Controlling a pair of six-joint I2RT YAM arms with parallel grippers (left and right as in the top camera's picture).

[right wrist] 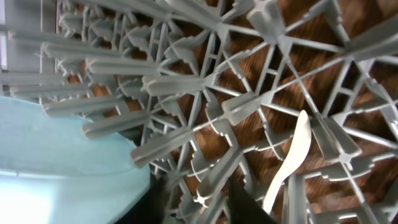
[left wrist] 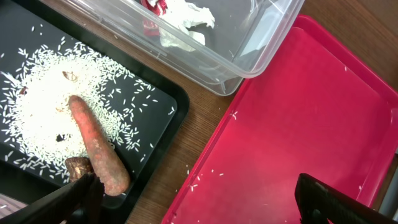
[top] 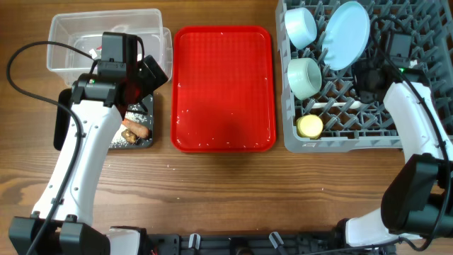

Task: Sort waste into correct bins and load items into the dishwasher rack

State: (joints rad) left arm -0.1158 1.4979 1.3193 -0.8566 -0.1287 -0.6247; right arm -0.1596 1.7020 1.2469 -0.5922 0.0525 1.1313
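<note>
Red tray (top: 223,88) at 9 o'clock of rack (top: 340,144); spoon (right wrist: 289,162) lies on rack floor beside right gripper (right wrist: 198,202), jaws apart, empty; left gripper (left wrist: 196,202) jaws wide, empty; stick (left wrist: 96,146) in black tray (left wrist: 155,106); wooden table (top: 226,191).

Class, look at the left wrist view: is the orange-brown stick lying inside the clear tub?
No, the orange-brown stick lies in the black tray among white rice grains, beside the clear tub.
</note>
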